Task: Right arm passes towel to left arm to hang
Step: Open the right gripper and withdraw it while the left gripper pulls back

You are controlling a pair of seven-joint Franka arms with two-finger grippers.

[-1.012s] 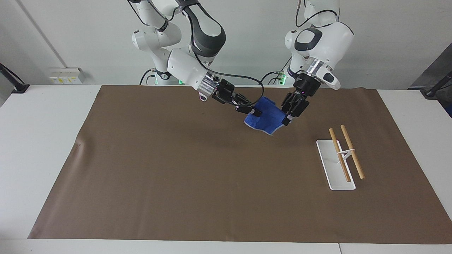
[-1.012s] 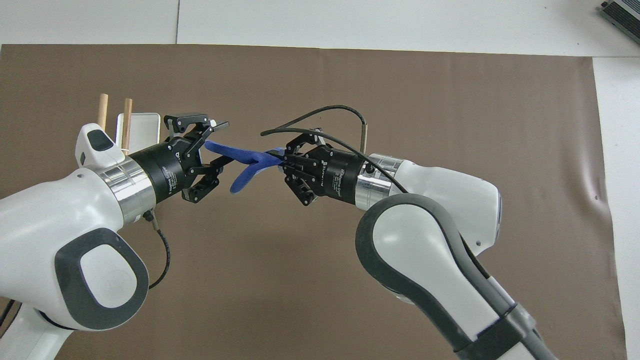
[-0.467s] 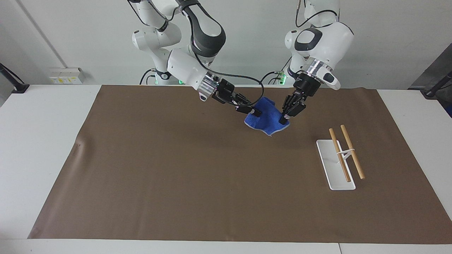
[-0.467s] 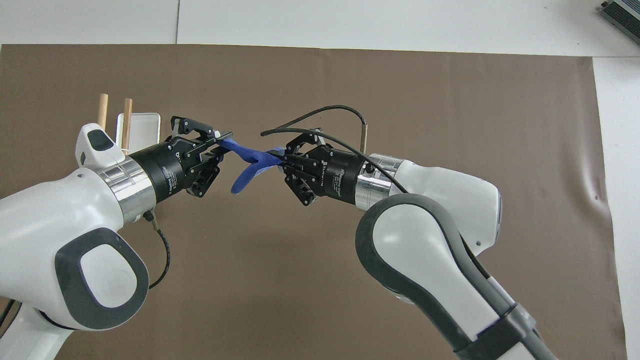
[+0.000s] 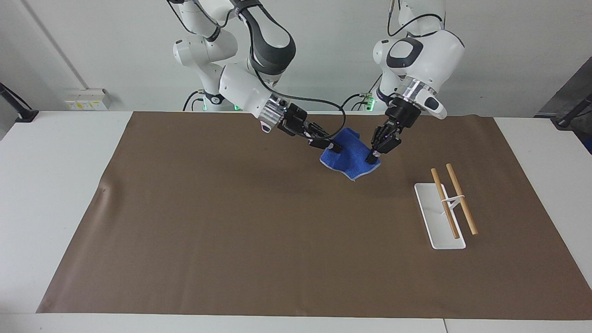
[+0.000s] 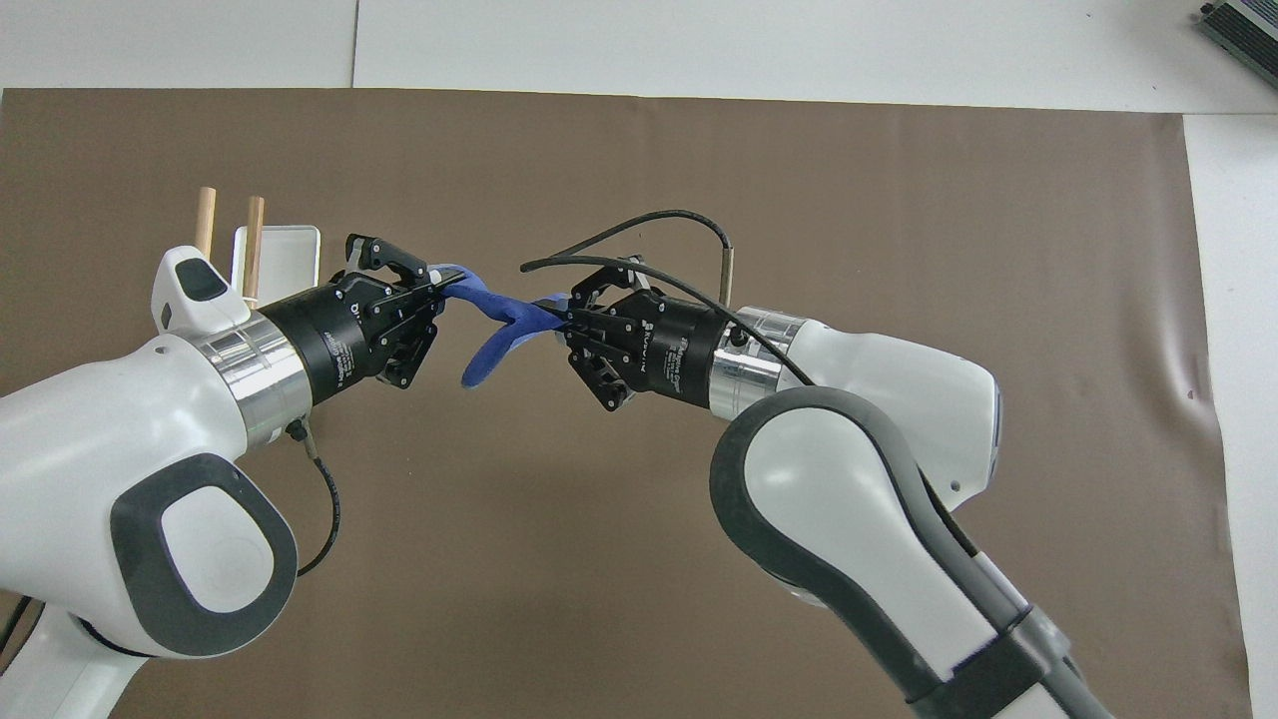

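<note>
Two pincers are clamped on the towel [image 5: 350, 156], which is held in the air over the brown mat [image 5: 231, 222] on the tabletop [image 5: 46, 185]. The bright blue terry cloth is seen crumpled and folded, its pale hem showing along the lower edge. It is pinched by the right pincer [image 5: 336, 148] at its 9 o'clock edge and by the left pincer [image 5: 371, 159] at its 3 o'clock edge. A white rack [image 5: 438, 217] with two wooden rods stands toward the left arm's end.

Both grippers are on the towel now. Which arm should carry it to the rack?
Left. The left gripper is shut on the towel, and the rack stands toward the left arm's end of the table. The right gripper would probably need to let go first.
</note>
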